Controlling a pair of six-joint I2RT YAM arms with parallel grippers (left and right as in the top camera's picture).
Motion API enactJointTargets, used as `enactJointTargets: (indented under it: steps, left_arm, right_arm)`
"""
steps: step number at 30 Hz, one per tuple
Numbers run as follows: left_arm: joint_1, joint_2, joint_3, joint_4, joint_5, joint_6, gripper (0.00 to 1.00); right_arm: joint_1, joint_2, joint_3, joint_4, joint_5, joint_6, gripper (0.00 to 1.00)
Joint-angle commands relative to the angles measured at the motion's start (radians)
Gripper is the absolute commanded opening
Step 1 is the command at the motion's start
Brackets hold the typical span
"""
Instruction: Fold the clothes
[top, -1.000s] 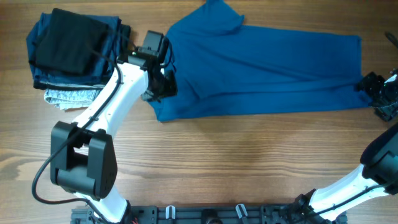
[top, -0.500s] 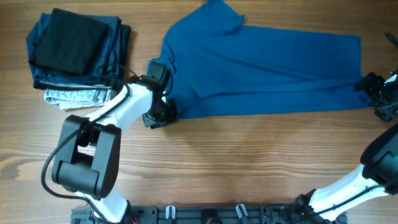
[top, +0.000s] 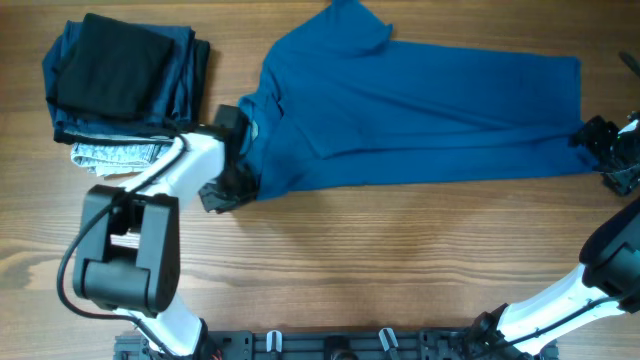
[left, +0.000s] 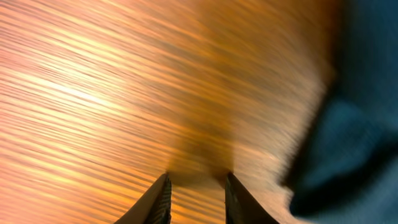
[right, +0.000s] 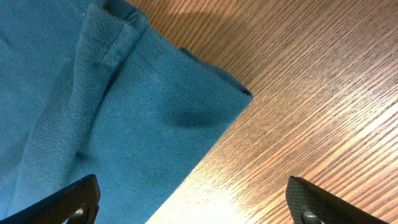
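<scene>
Blue T-shirt (top: 430, 110) is laid flat on the wooden bench (top: 400, 270), just beside the stack of folded garments (top: 125, 95), and is stretched away from that stack as a long band. One sleeve (top: 352, 25) is poked out along the far edge, at the end nearer the stack. Fabric is judged soft, thin, light and limp: no shape will be kept when lifted, and sag and drag on the wood are expected. Hold is best taken at corners or along a hem, with all layers pinched together. Left pincer (top: 222, 192) is set at the shirt corner nearest the stack, just past the speckled grey piece (top: 110, 155). In the left wrist view its fingers (left: 160, 198) are seen narrowly apart with bare wood between them, no cloth pinched, shirt edge off to one side. Right pincer (top: 608, 150) is placed at the shirt end farthest from the stack, spread wide and empty, with the hem corner (right: 239, 90) lying flat ahead of it. Left wrist view is badly blurred, so contact with cloth cannot be confirmed. Neck opening and label cannot be made out, nor how many layers are folded under. Right arm (top: 600, 270) is cut off by the frame edge overhead. Lower stack pieces are mostly covered by the black piece (top: 110, 65).
</scene>
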Motion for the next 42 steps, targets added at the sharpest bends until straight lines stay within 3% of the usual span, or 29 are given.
enactJointTargets:
  steps: [1,3,8,14,24,27,30,33,37,42]
  left_arm:
    - [0.057,0.018,-0.011,0.019,0.071,-0.024,0.27]
    - [0.063,0.014,-0.01,0.022,0.204,-0.016,0.49]
    - [0.074,-0.036,-0.006,0.018,0.385,-0.019,0.53]
    - [0.07,-0.085,-0.006,0.054,0.375,-0.051,0.64]
    - [-0.006,-0.032,-0.065,0.148,0.36,-0.088,0.65]
    - [-0.016,-0.012,-0.092,0.171,0.342,-0.107,0.57]
    - [-0.016,-0.011,-0.092,0.173,0.242,-0.107,0.39]
    - [-0.016,-0.011,-0.092,0.174,0.2,-0.107,0.31]
    - [-0.015,-0.011,-0.092,0.147,0.131,-0.106,0.09]
    - [-0.014,-0.011,-0.092,0.1,0.078,-0.095,0.06]
  right_arm:
    - [0.003,-0.016,0.005,-0.003,-0.008,-0.01,0.97]
    - [0.003,-0.016,0.005,-0.002,-0.008,-0.01,0.97]
    - [0.003,-0.016,0.005,0.0,-0.008,-0.01,0.98]
    - [0.003,-0.016,0.005,0.004,-0.009,-0.009,0.98]
    - [0.003,-0.016,0.005,0.004,-0.009,-0.01,0.98]
    - [0.003,-0.016,0.005,0.004,-0.009,-0.009,0.98]
    - [0.003,-0.016,0.005,0.003,-0.02,-0.01,0.98]
    - [0.003,-0.016,0.005,0.003,-0.02,-0.01,0.98]
    - [0.003,-0.016,0.005,0.0,-0.019,-0.01,0.98]
    - [0.003,-0.016,0.004,0.0,-0.019,-0.012,0.98]
